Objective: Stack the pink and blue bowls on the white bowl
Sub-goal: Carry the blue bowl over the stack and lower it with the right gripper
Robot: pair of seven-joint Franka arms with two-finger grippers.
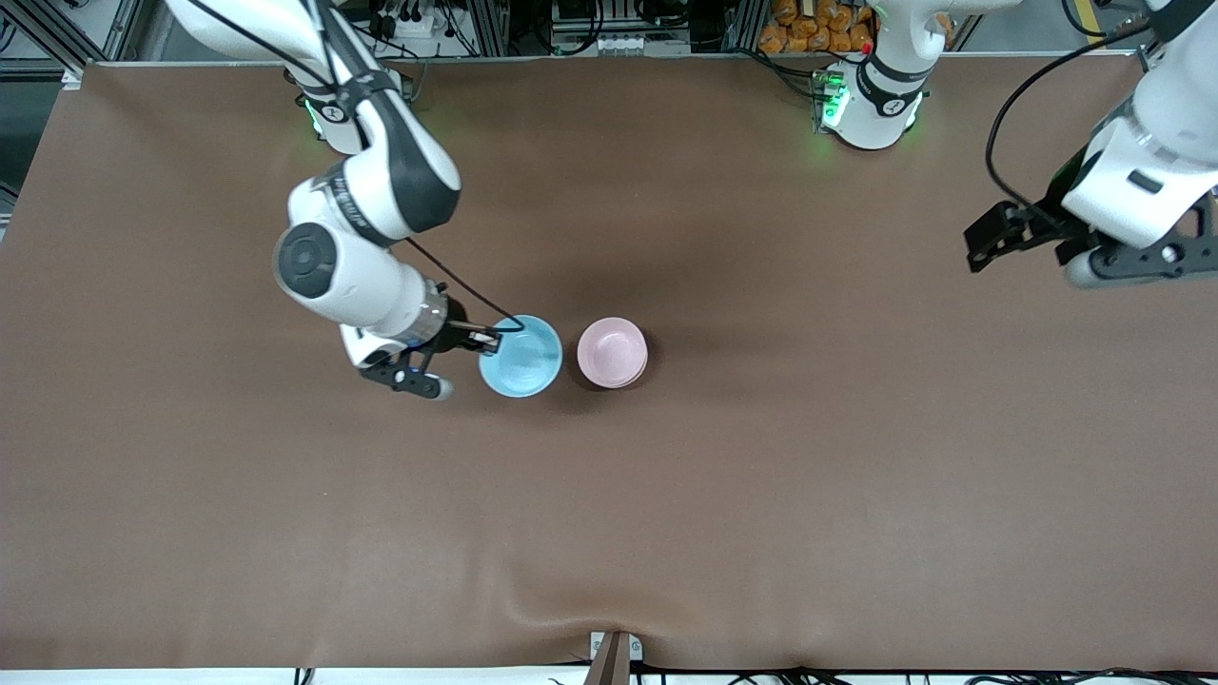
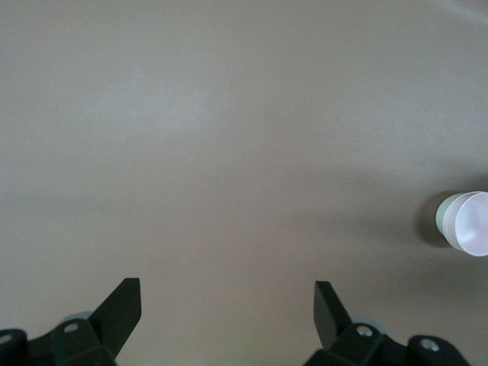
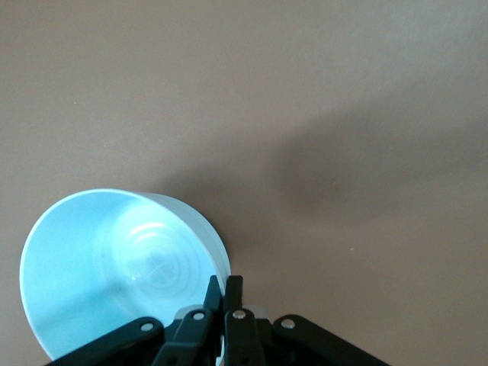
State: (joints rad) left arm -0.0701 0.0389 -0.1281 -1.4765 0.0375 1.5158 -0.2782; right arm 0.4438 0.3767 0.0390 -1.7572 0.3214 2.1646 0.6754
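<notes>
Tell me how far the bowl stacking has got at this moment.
Done: the pink bowl already sits in the white bowl, whose rim shows beneath it in the left wrist view. In hand: the right gripper is shut on the blue bowl's rim, beside the pink one, toward the right arm's end. Left: setting the blue bowl on the stack. The left gripper waits open over bare table.
</notes>
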